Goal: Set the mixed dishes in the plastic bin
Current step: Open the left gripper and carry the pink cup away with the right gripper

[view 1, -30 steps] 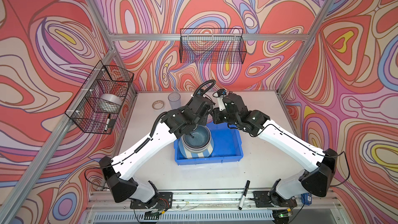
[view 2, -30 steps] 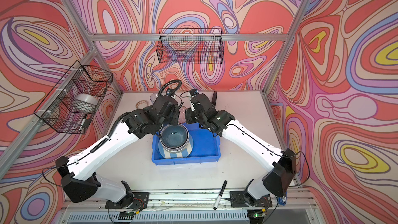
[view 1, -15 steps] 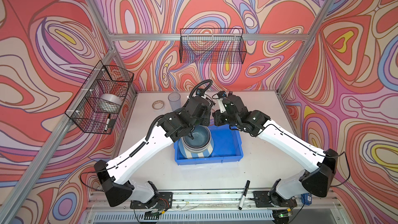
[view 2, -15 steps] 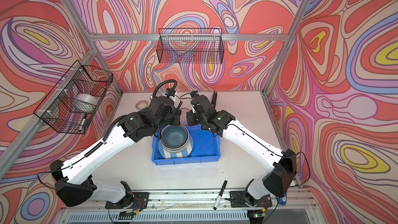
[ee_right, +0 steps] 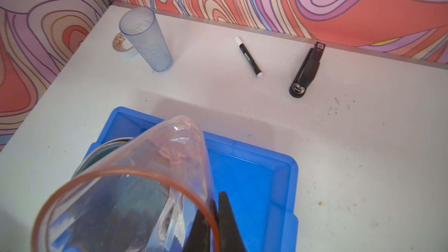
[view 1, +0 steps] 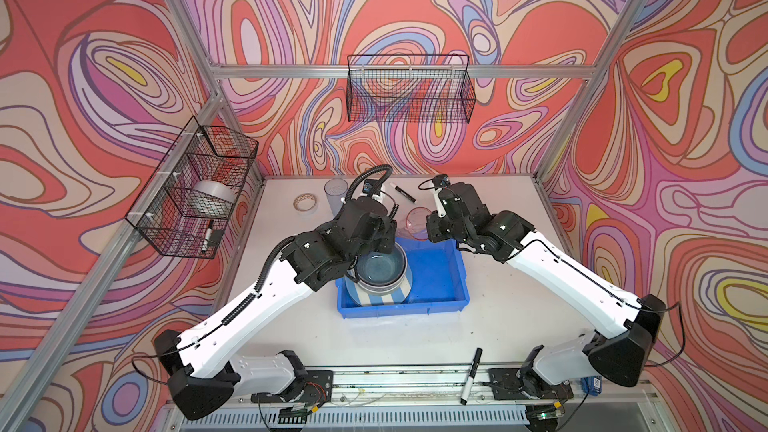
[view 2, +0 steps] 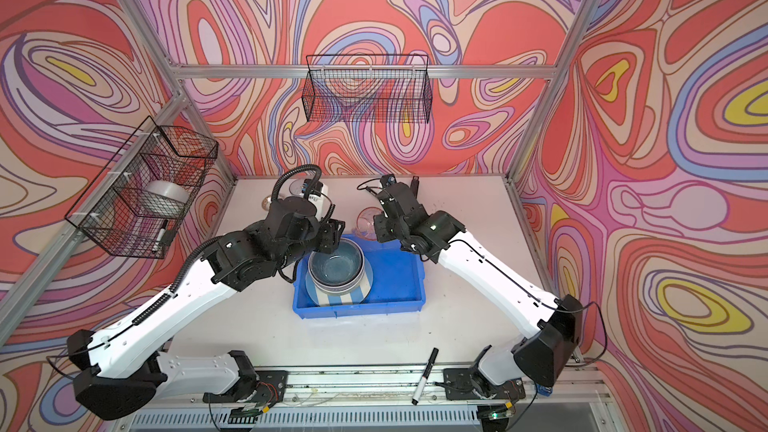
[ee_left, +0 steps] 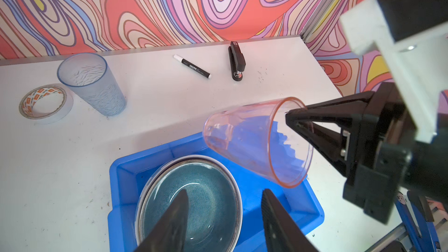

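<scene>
The blue plastic bin (view 1: 436, 284) (ee_left: 121, 173) holds a striped plate (view 1: 382, 297) with a lavender bowl and a dark blue bowl (view 1: 382, 265) (ee_left: 201, 180) stacked on it. My left gripper (ee_left: 225, 191) hangs open well above the dark blue bowl, touching nothing. My right gripper (ee_right: 218, 197) is shut on the rim of a clear pink tumbler (ee_right: 169, 156) (ee_left: 254, 139) (view 1: 415, 222). It holds the tumbler tilted over the bin's far edge. At the back left, a bluish tumbler (view 1: 336, 197) (ee_left: 94, 86) stands upright on the table.
A tape roll (ee_left: 65, 107) lies beside the bluish tumbler. A marker (ee_left: 192, 66) and a black stapler (ee_left: 236, 61) lie near the back wall. Another marker (view 1: 471, 376) lies at the front edge. Black wire baskets (view 1: 409, 91) (view 1: 195, 193) hang on the back and left walls.
My left gripper's jaws have opened above the dark blue bowl, which rests on the stack in the bin. The right gripper has moved a little to the right with the pink tumbler.
</scene>
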